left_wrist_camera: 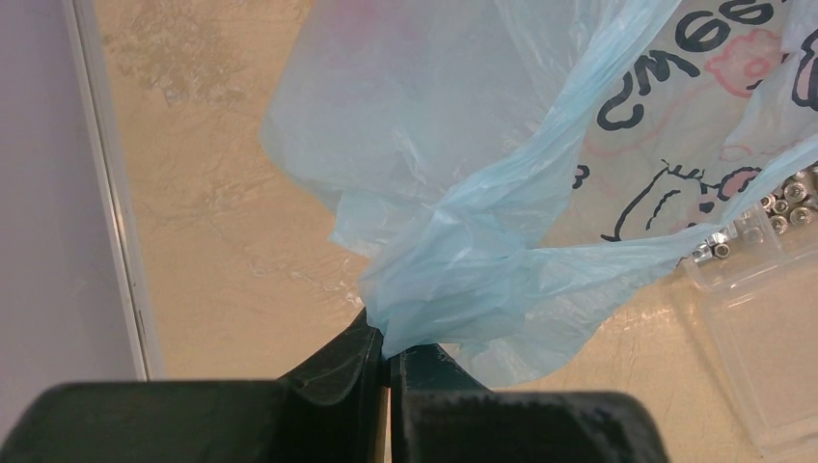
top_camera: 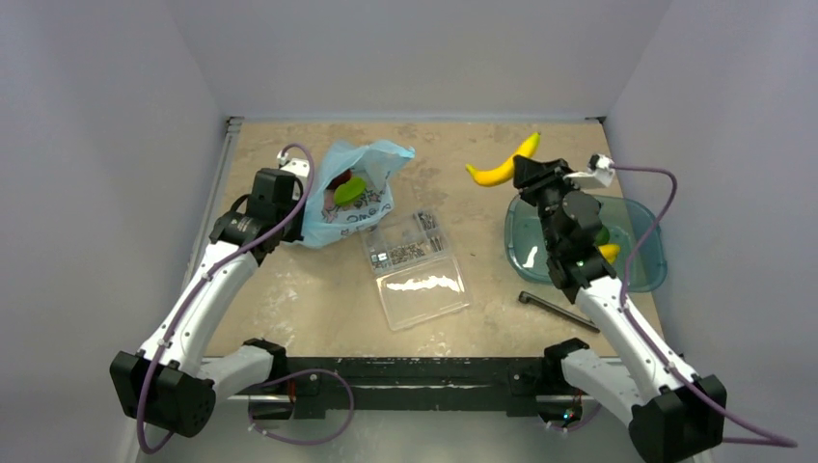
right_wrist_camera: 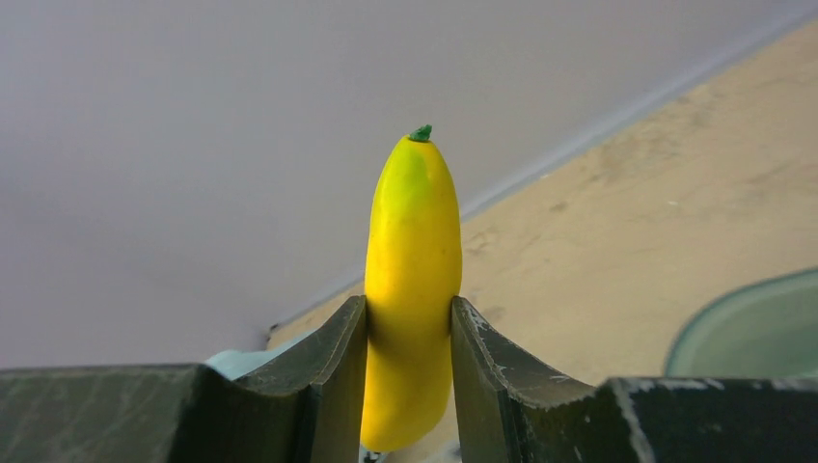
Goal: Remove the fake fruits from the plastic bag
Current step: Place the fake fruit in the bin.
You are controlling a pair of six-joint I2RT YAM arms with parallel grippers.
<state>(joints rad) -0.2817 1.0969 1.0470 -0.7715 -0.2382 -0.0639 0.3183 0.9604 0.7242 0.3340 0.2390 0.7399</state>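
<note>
pinching bunched corner of thin crinkly light-blue plastic bag w/ l gripper, jaws pressed together; clamping green-tipped glossy yellow plastic banana in r gripper.

You are in a robot lab test cell: plain grey panels enclose a beige tabletop, with left arm and right arm bolted at its near rail

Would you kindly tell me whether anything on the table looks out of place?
A black L-shaped tool lies loose on the table near the teal tray, and it has no obvious use here. Nothing looks spilled.
</note>
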